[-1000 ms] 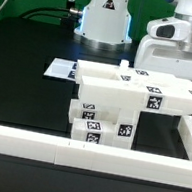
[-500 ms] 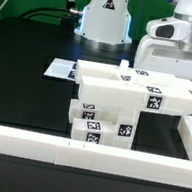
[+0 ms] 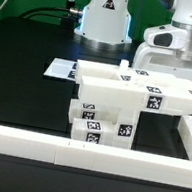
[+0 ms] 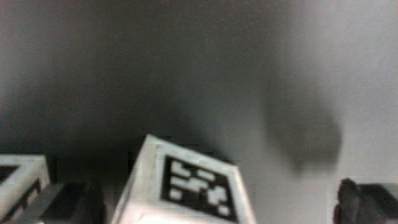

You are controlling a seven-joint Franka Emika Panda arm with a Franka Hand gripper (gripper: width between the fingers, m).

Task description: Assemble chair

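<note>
Plainly, from the exterior view, the chair (image 3: pixel 123 104) is a cluster of white parts in the middle of the black counter (image 3: pixel 25 82). It sits just inside the near border rail (image 3: pixel 84 155), with the marker board (image 3: pixel 60 70) behind it toward the exterior view's left. A flat slab (image 3: pixel 136 89) lies across tagged leg blocks (image 3: pixel 97 125), and the arm (image 3: pixel 182 43) is lowered behind the slab's far end on the exterior view's right, not touching it. I'd judge these pieces stiff, light and smooth-faced, so likely slippery. They should not break easily, but the stack looks as if a sideways nudge could shift it. The wrist view is blurred: one tagged block (image 4: pixel 187 180) shows close below, another (image 4: pixel 22 175) just beside it. The fingers (image 4: pixel 368 198), only a dark edge here, stand wide apart with a tagged block between them. The best hold seems to be across two flat, parallel sides of a block or the slab's thin edge, squarely and near its middle.
</note>
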